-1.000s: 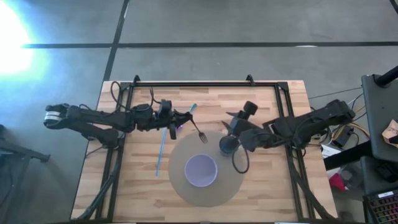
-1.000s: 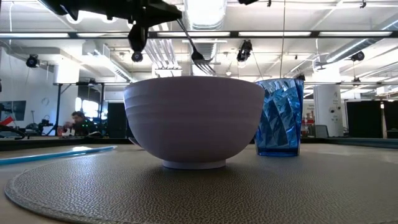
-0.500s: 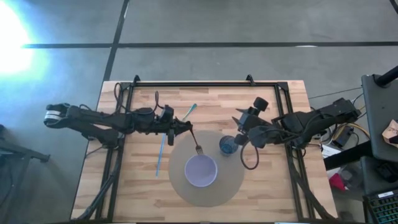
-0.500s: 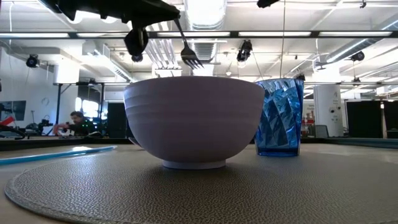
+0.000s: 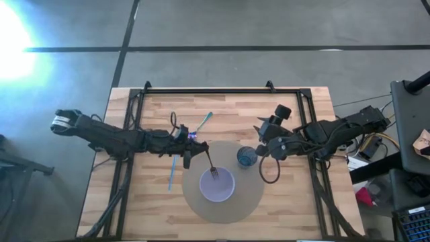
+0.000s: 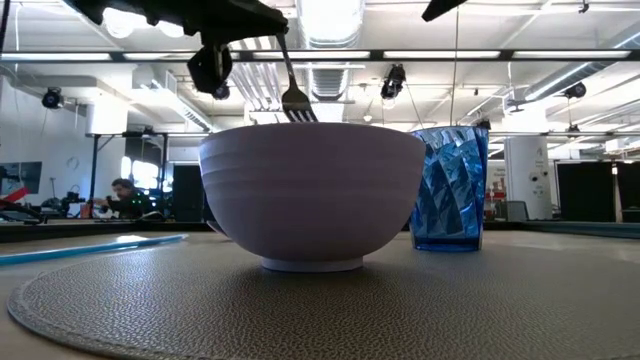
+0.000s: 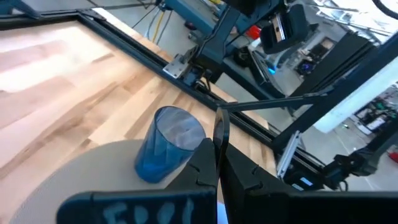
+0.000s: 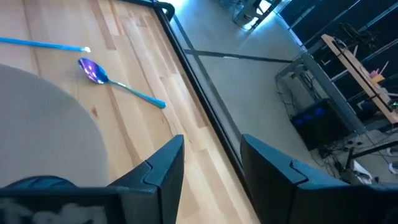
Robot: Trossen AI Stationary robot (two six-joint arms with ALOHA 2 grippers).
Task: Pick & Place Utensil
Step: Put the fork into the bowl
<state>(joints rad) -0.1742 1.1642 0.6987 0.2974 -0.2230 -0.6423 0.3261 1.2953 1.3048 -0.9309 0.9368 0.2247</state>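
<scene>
On the light wooden slatted table (image 5: 289,202) I'm seeing a round grey textured placemat (image 5: 252,198) carrying a pale lavender ceramic bowl (image 5: 217,185) and, just beside it toward the right arm, a blue faceted plastic tumbler (image 5: 246,157). I'm holding the left gripper (image 5: 193,149) over the mat's edge, jaws clamped together on the handle of a dark metal fork (image 5: 211,167); the fork is hanging tines-down, tips reaching right over the bowl's rim in the low view. The right gripper (image 5: 263,136) is hovering near the tumbler, jaws apart, gripping nothing. A long light-blue straw (image 5: 173,169) is lying on the wood beside the mat, and a purple-bowled spoon with teal handle (image 5: 203,123) is sitting farther back.
</scene>
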